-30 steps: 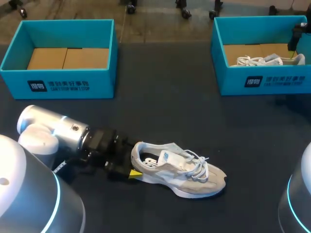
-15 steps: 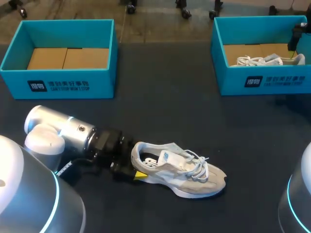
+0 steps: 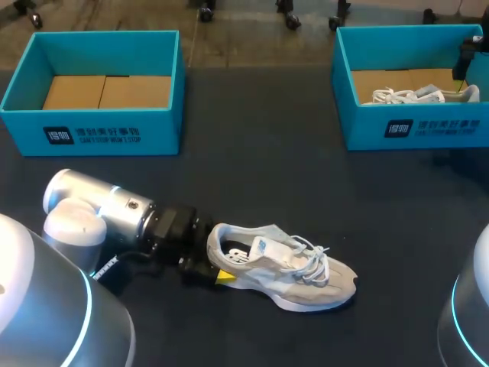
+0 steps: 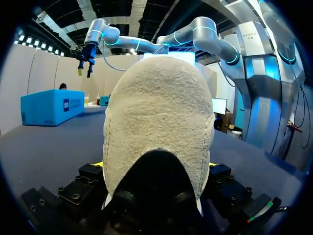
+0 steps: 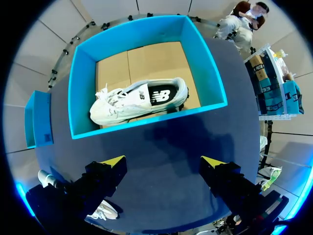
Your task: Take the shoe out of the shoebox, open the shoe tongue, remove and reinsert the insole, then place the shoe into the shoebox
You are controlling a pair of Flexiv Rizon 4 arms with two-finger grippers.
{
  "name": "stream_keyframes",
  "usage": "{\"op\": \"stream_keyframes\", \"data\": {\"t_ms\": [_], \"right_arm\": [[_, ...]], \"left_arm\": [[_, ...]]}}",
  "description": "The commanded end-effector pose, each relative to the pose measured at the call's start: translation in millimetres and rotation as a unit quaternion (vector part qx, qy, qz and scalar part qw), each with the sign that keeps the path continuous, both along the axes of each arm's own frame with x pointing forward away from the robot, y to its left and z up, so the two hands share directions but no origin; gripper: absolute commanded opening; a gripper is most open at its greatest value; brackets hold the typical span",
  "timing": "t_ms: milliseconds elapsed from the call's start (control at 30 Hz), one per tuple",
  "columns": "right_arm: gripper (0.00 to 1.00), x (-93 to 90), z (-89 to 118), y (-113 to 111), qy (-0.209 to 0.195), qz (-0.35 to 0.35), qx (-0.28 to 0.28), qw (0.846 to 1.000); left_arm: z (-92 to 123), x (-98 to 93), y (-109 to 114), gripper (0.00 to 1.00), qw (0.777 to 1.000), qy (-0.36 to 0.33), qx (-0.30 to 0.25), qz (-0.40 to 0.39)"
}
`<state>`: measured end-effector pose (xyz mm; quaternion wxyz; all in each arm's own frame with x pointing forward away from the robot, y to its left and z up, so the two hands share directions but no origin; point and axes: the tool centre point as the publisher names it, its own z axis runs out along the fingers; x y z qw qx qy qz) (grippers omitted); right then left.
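Left fingers nearer, wide astride shoe

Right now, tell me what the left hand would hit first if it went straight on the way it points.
The shoe: its heel sits dead ahead of the left hand, very close, with nothing between them. Whether they touch is unclear.

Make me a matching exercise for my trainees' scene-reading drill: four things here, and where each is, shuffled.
1 near shoe
2 far shoe
3 left shoebox
4 right gripper

A holds no shoe
B open, above the table
C inside the right shoebox
D on the table, heel at the left gripper

Pairs: 1-D, 2-C, 3-A, 4-B
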<state>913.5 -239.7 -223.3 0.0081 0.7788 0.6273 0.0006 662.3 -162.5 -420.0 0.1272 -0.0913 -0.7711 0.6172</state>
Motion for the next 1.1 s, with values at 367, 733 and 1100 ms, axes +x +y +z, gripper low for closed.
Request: {"op": "stream_keyframes", "data": {"t_ms": [367,733,1100], "right_arm": [[1.0,0.1,0,0,0.0,0.0,0.0,1.0],[1.0,-2.9,1,10,0.009,-0.025,0.007,1.0],[1.0,-53.4,-8,99,0.001,-0.059,0.01,0.998]], "left_arm": [[-4,3.4,-2,0.0,1.0,0.004,-0.001,0.006],[-4,3.4,-2,0.0,1.0,0.004,-0.001,0.006],[-4,3.4,-2,0.0,1.0,0.004,-0.001,0.006]]}}
